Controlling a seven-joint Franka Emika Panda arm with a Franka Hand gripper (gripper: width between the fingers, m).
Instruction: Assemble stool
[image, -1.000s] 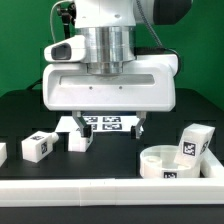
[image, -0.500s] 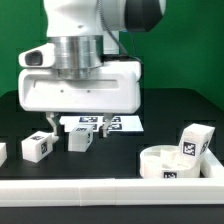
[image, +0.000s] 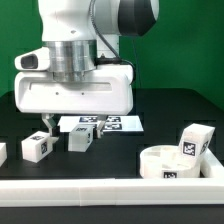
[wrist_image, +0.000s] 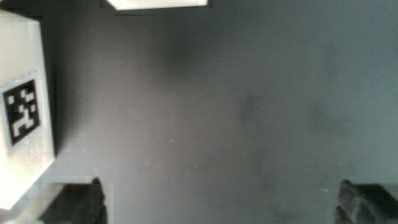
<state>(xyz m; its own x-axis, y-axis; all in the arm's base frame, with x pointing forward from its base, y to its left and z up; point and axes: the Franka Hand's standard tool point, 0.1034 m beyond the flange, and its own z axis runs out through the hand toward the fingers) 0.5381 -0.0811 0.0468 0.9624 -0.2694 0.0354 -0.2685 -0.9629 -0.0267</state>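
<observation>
The round white ring seat (image: 168, 163) lies on the black table at the exterior view's right, with a tagged leg (image: 195, 142) leaning in it. Two more legs (image: 37, 147) (image: 80, 140) lie at the left, and part of another (image: 2, 152) shows at the left edge. My gripper (image: 74, 124) hangs open and empty just above and behind the two left legs. In the wrist view the gripper (wrist_image: 222, 205) has its fingertips (wrist_image: 75, 203) wide apart over bare table. A tagged white leg (wrist_image: 22, 110) lies at that picture's edge.
The marker board (image: 112, 124) lies behind the gripper, and a white corner (wrist_image: 151, 4) shows in the wrist view. A long white rail (image: 110, 190) runs along the table's front edge. A green wall stands behind.
The arm has moved toward the exterior view's left, from over the marker board to above the two left legs. The jaws stay open. No part has moved.
</observation>
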